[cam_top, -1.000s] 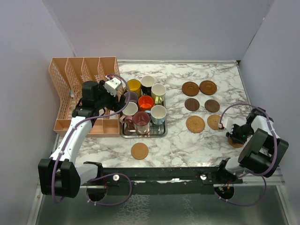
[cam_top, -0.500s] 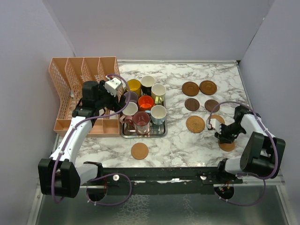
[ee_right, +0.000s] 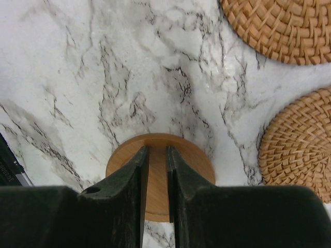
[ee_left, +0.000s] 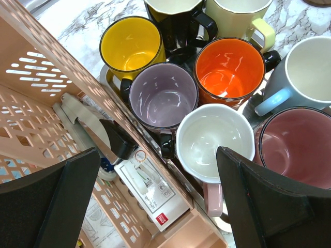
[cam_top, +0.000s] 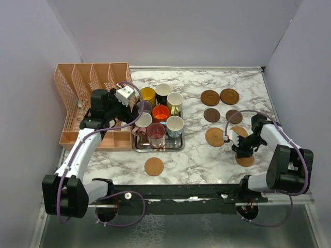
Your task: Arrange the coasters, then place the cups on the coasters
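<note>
Count check: eight cups (cam_top: 161, 113), one steel tray (cam_top: 178, 145), eight coasters (cam_top: 154, 166), one peach file rack (cam_top: 72, 88), two arms (cam_top: 77, 155).

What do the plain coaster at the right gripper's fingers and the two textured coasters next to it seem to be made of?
The plain coaster: probably wood, with a smooth matte tan face and faint straight grain. The upper woven coaster and the lower woven coaster: likely rattan or a similar plant fibre with a natural, unglossed finish; coiled, braided strands show clearly.

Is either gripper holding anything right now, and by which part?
Left gripper: nothing, jaws open. Right gripper: nearly shut, tips down on the smooth wooden coaster's top face; gripped or merely pressed, I cannot tell.
</note>
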You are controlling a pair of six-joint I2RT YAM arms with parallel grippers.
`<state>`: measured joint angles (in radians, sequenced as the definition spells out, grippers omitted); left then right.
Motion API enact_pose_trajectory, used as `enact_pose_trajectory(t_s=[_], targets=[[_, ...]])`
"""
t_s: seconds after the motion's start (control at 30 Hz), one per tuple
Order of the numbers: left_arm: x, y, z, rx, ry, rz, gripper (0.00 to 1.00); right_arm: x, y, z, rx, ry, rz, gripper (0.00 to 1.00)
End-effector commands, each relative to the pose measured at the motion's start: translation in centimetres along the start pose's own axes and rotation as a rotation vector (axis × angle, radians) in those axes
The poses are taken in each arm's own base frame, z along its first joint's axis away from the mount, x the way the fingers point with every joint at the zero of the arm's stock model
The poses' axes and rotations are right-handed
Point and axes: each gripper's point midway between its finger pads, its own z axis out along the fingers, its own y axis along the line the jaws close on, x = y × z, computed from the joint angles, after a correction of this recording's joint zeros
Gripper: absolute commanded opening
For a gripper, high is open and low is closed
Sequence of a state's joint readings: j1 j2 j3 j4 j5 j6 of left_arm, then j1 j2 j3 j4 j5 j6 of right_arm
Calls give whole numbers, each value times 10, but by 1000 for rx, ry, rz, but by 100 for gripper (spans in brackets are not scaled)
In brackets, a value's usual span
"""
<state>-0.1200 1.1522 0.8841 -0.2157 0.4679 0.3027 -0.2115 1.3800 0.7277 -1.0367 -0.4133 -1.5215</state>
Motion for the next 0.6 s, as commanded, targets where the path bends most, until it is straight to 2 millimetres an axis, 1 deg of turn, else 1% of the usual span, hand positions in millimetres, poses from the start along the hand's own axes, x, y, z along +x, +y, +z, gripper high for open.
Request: enact_pose_trajectory(t_s=[0.0, 0.17, 0.27, 0.4, 0.5, 0.57], targets=[[-7, 0, -1, 1, -29, 26, 99, -15, 0, 8, -22, -51, 8, 20], [-5, -1, -1, 0, -25, 26, 99, -20, -1, 8, -26, -59, 7, 20], [-4, -1, -1, 0, -23, 28, 99, -22, -6, 9, -13, -64, 14, 20], [-5, -1, -2, -3, -26, 31, 99, -24, -7, 8, -21, -74, 24, 20], [-5, 0, -4, -8, -19, 44, 99, -28, -8, 2, -18, -78, 23, 20], [-2, 0, -5, -6, -6, 51, 99, -34, -10, -6, -11, -92, 22, 21]])
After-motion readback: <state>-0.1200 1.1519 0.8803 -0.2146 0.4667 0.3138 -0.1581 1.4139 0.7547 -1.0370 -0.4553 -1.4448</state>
